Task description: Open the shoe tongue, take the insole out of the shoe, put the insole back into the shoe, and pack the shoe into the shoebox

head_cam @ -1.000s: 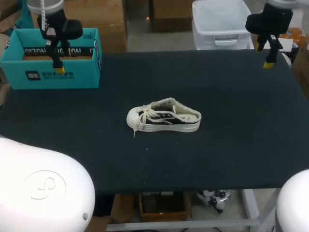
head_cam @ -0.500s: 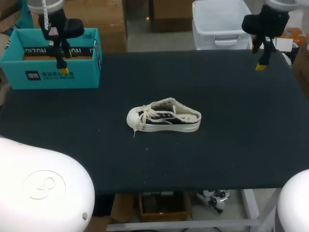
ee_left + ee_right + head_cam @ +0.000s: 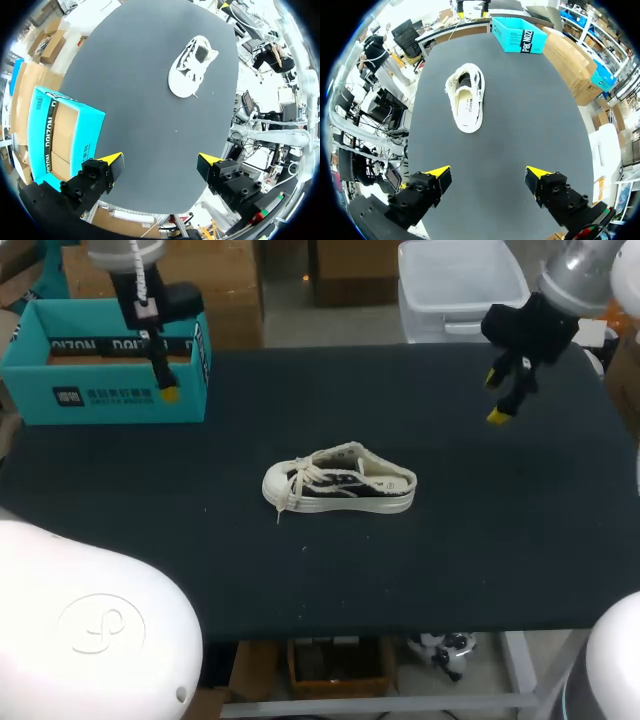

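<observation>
bench: dark matte top (image 3: 480, 540), flat and rectangular, cloth-like in look.
shoebox: teal cardboard (image 3: 60, 400), open at the top, brown inside, standing at the far left corner of the bench.
shoe: low sneaker (image 3: 340, 480) near the middle of the bench, resting on its thick white sole, toe toward the left arm's side; pale upper with dark side panels, loose white laces, a pale insole (image 3: 468, 107) lying inside.
left pincer: (image 3: 161, 161) spread wide, holding nothing, hanging over the near right corner of the shoebox, well apart from the shoe.
right pincer: (image 3: 489, 174) spread wide, holding nothing, above the far right part of the bench, well apart from the shoe.
</observation>
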Robot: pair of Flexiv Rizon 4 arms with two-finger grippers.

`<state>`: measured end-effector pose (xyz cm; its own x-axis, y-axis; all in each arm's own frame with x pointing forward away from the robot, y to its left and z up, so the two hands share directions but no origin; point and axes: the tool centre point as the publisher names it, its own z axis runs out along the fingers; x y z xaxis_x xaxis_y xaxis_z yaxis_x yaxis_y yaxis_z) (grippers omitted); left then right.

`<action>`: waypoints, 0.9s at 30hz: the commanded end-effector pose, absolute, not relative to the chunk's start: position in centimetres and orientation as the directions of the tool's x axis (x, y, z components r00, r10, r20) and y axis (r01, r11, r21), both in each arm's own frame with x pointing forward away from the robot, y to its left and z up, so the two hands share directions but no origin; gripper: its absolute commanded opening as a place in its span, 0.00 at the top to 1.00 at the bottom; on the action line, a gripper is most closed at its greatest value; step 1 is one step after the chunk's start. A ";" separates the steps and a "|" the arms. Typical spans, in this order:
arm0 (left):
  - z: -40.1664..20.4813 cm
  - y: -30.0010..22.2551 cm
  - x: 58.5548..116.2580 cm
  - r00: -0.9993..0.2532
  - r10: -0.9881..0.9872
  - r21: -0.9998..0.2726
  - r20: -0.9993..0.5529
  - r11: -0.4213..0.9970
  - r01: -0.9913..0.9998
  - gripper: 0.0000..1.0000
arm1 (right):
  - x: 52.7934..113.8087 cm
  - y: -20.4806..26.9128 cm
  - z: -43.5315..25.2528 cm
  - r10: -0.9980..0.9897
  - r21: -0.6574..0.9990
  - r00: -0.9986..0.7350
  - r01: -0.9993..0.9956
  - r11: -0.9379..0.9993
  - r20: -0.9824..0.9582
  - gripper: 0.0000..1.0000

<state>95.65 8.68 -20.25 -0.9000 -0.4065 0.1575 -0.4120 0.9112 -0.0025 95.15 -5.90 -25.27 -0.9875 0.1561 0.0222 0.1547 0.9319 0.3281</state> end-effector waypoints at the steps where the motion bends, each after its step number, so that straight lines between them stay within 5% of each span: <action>1: -21.2 8.3 96.2 -0.870 -0.445 -0.010 0.212 0.889 -0.458 0.00 | 94.1 -4.8 -26.5 0.205 0.377 -0.972 0.148 0.914 -0.116 0.00; 27: -22.0 7.4 94.1 -0.815 -0.561 0.037 0.146 0.826 -0.562 0.00 | 93.7 -2.8 -27.7 0.211 0.469 -0.969 0.128 0.874 -0.130 0.00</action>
<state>94.25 7.44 -21.96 -0.8155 -0.5592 0.1495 -0.5604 0.8274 0.0380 93.91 -2.84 -27.65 -0.9701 0.2078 -0.1255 0.1268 0.8745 0.4683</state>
